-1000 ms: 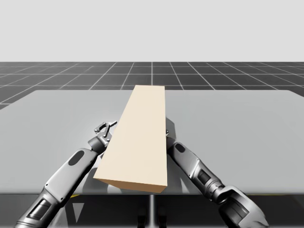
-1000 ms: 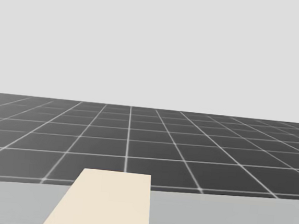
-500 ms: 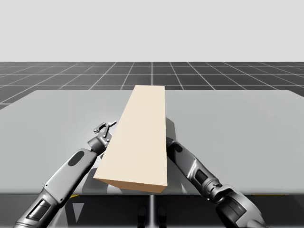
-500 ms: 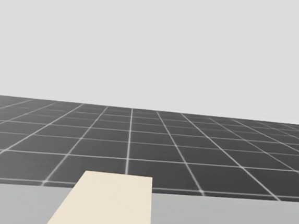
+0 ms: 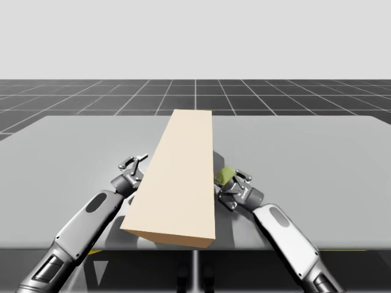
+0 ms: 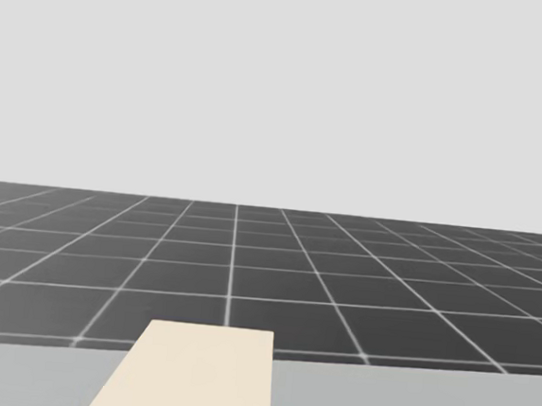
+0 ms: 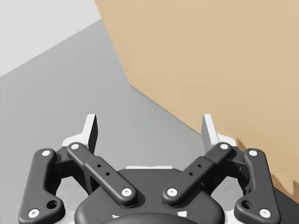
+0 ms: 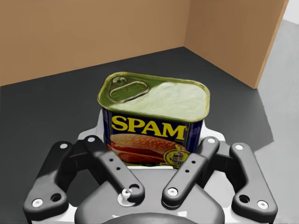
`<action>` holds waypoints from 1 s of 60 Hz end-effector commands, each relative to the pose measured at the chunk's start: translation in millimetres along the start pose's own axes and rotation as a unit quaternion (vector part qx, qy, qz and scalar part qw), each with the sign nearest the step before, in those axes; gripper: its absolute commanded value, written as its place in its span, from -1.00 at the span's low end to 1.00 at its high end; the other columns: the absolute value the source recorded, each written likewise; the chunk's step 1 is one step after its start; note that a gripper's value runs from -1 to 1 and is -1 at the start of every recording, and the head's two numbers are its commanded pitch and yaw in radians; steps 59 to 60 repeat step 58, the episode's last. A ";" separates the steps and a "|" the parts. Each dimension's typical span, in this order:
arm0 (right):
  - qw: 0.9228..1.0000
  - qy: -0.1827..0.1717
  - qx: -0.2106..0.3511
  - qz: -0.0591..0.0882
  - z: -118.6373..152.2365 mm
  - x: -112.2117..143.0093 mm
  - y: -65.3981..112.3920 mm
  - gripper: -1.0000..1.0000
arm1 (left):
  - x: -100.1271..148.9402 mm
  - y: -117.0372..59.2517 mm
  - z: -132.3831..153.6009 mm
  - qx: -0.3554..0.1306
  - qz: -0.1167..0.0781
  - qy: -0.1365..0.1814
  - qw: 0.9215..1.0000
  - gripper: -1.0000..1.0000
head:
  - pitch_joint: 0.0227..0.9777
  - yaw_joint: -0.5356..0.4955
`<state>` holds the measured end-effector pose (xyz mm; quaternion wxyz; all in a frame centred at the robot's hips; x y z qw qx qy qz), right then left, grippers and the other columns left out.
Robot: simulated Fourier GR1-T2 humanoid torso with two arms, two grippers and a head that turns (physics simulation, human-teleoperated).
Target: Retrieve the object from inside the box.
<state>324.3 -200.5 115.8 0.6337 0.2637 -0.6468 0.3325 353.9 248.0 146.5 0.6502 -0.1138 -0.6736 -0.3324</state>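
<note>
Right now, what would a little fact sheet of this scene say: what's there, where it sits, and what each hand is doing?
Surface: grey table
Box: long tan box, lying lengthwise down the middle of the table
Object: blue rectangular can with a yellow-green top, at the box's right side
Right gripper: right gripper shut on the can, tan box walls behind it
Left gripper: left gripper open, nothing between its fingers, beside the box's left side
Task state: can gripped, close against the box
</note>
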 end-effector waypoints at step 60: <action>0.955 -0.178 -0.197 0.135 51.9 211.1 -94.7 1.00 | -0.1 9.3 1.3 0.018 0.006 -0.001 1.000 -1.00 | -0.78 -0.10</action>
